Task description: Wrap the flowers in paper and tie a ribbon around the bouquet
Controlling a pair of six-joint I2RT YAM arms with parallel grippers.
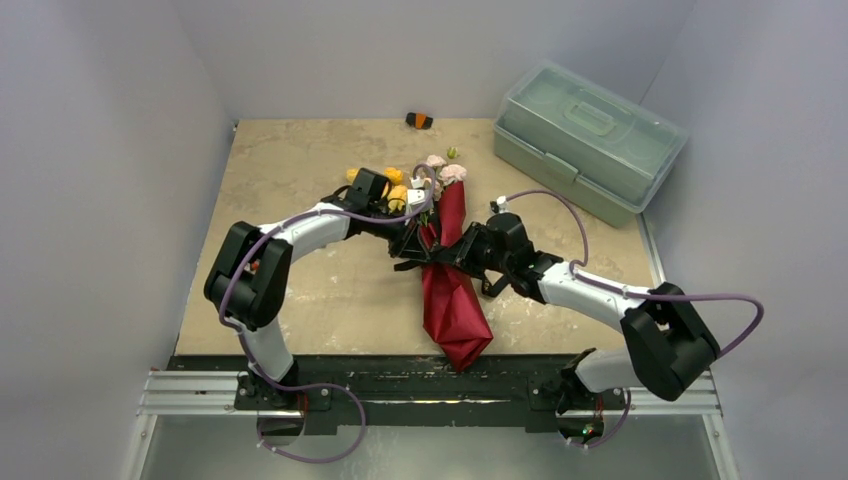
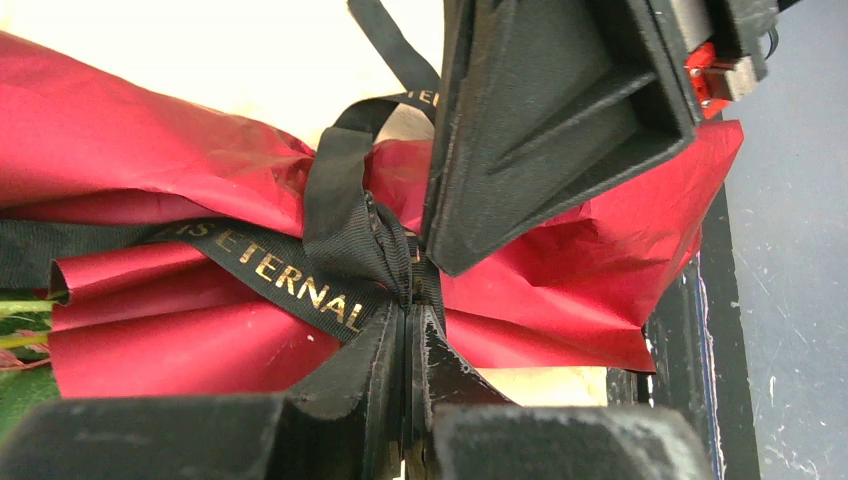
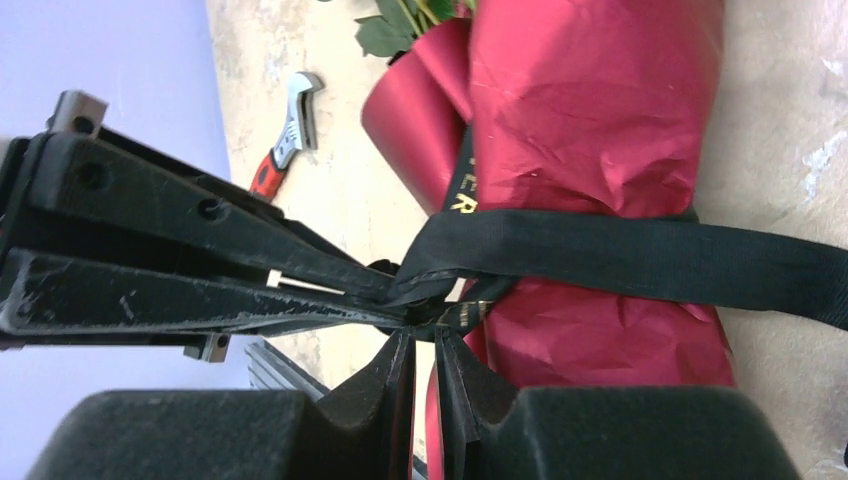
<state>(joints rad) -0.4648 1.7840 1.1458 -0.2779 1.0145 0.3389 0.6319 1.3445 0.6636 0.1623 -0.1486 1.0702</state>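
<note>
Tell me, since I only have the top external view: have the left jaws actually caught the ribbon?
Observer: Yes. In the left wrist view, the left gripper has its jaws shut on the ribbon, where it bunches over the paper.
Operator: And the right side?
Observer: In the right wrist view, the right gripper has its jaws a slim gap apart. Their tips are at that same bunch, but I can't tell whether they grip it.
Operator: Is it the printed ribbon?
Observer: Yes, it carries gold letters reading "IS ETERNAL".
</note>
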